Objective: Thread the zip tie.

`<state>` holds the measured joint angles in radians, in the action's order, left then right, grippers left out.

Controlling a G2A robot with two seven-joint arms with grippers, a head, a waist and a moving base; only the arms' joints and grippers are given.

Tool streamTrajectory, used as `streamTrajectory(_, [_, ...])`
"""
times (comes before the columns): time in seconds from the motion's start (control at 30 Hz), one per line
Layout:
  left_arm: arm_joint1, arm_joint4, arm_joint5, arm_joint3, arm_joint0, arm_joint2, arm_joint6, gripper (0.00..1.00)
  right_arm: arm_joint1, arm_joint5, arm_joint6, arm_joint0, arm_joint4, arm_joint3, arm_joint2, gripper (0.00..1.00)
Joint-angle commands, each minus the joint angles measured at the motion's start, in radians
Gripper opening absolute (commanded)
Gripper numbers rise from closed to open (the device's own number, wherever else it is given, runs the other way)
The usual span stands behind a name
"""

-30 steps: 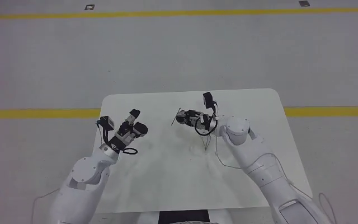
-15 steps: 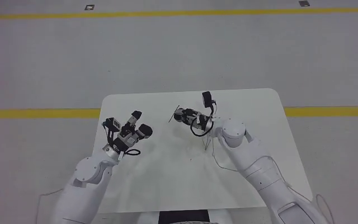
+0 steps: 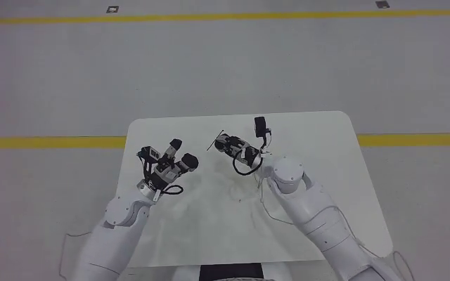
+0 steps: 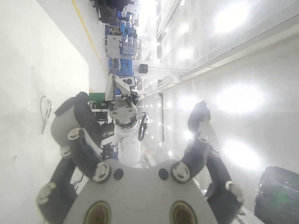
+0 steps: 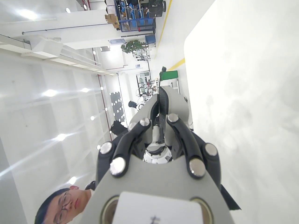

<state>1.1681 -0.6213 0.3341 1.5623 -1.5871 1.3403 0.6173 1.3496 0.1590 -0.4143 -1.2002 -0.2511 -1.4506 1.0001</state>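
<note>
A thin black zip tie (image 3: 211,147) sticks out slantwise over the white table (image 3: 316,140), just back of its middle. My right gripper (image 3: 220,143) is shut on it, and its fingers (image 5: 163,108) are pressed flat together in the right wrist view. My left gripper (image 3: 184,152) hovers a short way to the left of the tie, open and holding nothing. In the left wrist view its two dark fingers (image 4: 77,110) stand wide apart around the left gripper (image 4: 140,104) midpoint, and the right arm's gripper (image 4: 121,99) shows between them, farther off.
A thin cable (image 3: 261,184) hangs from the right arm down to the tabletop. A tiny dark speck (image 3: 239,200) lies near the table's middle. Yellow floor lines (image 3: 63,142) run past the table's far side.
My left gripper has moved right and slightly back, closing the gap to the zip tie. The right gripper with the tie has drifted a little to the left.
</note>
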Motion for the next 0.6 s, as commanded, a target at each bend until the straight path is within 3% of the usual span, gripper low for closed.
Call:
streamTrajectory(0.0, [0.0,0.0,0.0,0.0,0.0,0.0,0.0,1.0,0.0,0.0,0.0,0.0,0.0,0.0,0.0,0.0])
streamTrajectory(0.13, [0.0,0.0,0.0,0.0,0.0,0.0,0.0,1.0,0.0,0.0,0.0,0.0,0.0,0.0,0.0,0.0])
streamTrajectory(0.23, [0.001,0.051,0.006,-0.001,0.013,-0.009,-0.019,1.0,0.0,-0.016,0.044,-0.018,0.035,-0.031,-0.005,0.0])
streamTrajectory(0.57, [0.026,0.104,0.006,-0.011,0.056,-0.019,-0.043,1.0,0.007,0.071,0.233,-0.087,0.156,-0.16,-0.044,0.0])
